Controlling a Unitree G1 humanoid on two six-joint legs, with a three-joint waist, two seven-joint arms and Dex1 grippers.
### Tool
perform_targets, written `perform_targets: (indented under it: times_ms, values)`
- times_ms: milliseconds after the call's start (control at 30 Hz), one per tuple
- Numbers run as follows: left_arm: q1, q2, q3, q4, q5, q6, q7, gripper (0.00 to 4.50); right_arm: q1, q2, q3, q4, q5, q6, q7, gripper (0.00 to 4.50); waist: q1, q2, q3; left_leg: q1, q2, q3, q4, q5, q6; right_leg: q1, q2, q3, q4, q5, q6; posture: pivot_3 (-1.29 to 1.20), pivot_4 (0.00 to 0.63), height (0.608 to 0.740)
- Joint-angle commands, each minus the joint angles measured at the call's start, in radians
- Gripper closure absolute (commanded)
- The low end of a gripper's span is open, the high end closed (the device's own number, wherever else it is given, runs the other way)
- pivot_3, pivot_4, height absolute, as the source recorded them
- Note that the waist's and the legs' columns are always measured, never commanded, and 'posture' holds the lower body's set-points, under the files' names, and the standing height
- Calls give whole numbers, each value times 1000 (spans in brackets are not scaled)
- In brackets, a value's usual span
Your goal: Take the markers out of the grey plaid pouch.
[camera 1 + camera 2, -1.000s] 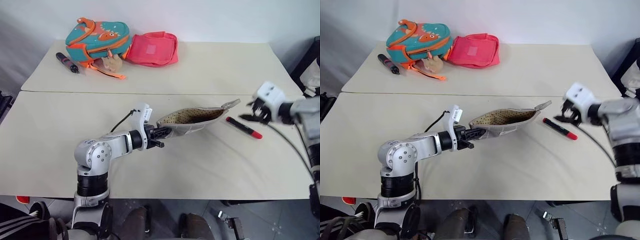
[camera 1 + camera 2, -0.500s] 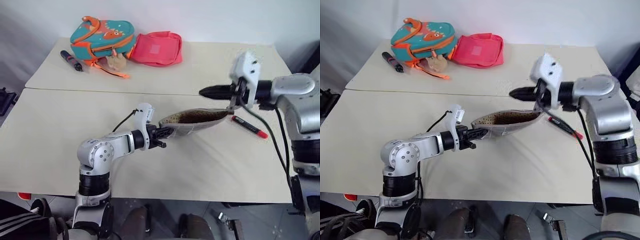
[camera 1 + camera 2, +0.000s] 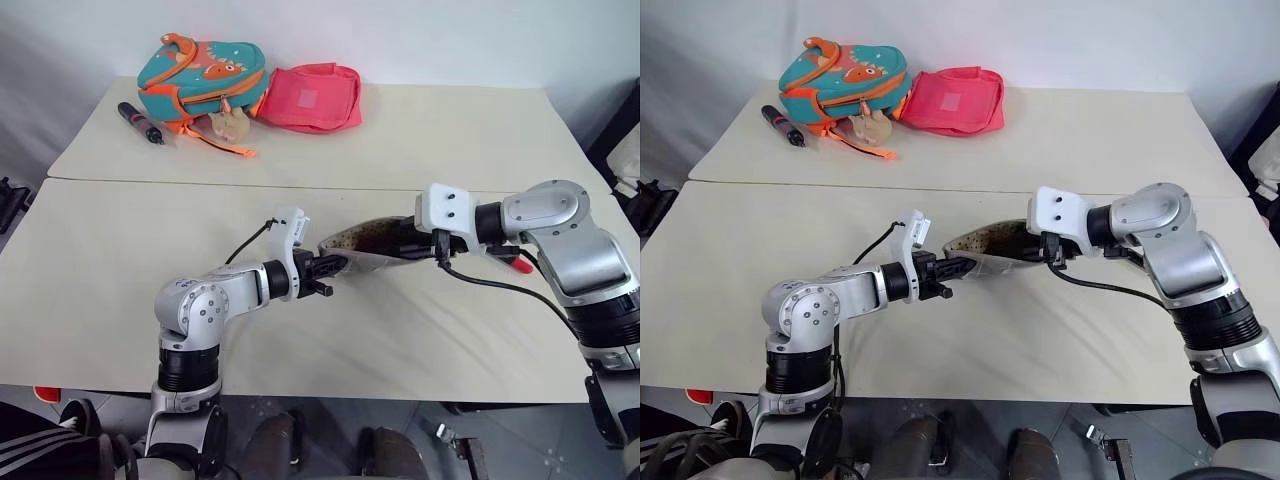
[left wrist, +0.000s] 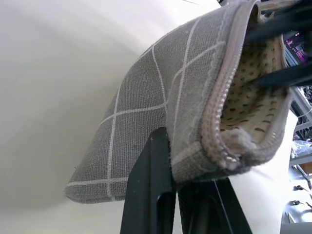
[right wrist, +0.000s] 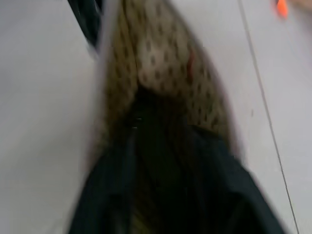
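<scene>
Left claw (image 4: 187,195) clamps the grey plaid pouch (image 4: 161,112) at 9 o'clock; right claw (image 3: 1025,243), spacing indiscernible, probes its mouth. Next: grasp a marker.

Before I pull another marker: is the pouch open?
Open. The pouch's zipper edges stand apart, showing dotted lining, and the right gripper reaches inside.

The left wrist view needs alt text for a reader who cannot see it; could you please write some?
The left gripper pinches one end of the grey plaid pouch, holding it above the pale table. The zipped mouth gapes, showing a cream lining with dark dots, and the right gripper's black fingers reach into the far end.
</scene>
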Motion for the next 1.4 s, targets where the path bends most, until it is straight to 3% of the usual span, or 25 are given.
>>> perform_targets:
  times_ms: [33,300,400,467,667,1400]
  values:
    - [-7,-1,0,-19,-7,-5,-3,4500,-29,-8,11,-1,-44,-61,13,2237,-1,0,0,0,0,0,0,0,0,0,0,0,0,0,0,0,150,740]
    - [-12,-4,-1,-14,-8,-6,-5,4500,-34,38,41,5,-88,-93,20,2237,-3,0,0,0,0,0,0,0,0,0,0,0,0,0,0,0,150,740]
    - [-10,-5,0,-18,-8,-4,-2,4500,-38,40,53,23,-140,-132,-2,2790,-3,0,0,0,0,0,0,0,0,0,0,0,0,0,0,0,150,740]
    - [-8,-5,0,-20,-8,-4,-1,4500,-39,35,66,41,-189,-191,-20,3439,-3,0,0,0,0,0,0,0,0,0,0,0,0,0,0,0,150,740]
    - [-6,-8,1,-20,-9,-3,0,4500,-56,70,67,71,-196,-167,-21,3439,-4,0,0,0,0,0,0,0,0,0,0,0,0,0,0,0,150,740]
    - [-2,1,0,-15,-13,3,-7,4500,-105,162,184,282,-450,-320,-118,3439,-7,0,0,1,0,0,1,1,0,0,0,1,2,0,0,0,150,740]
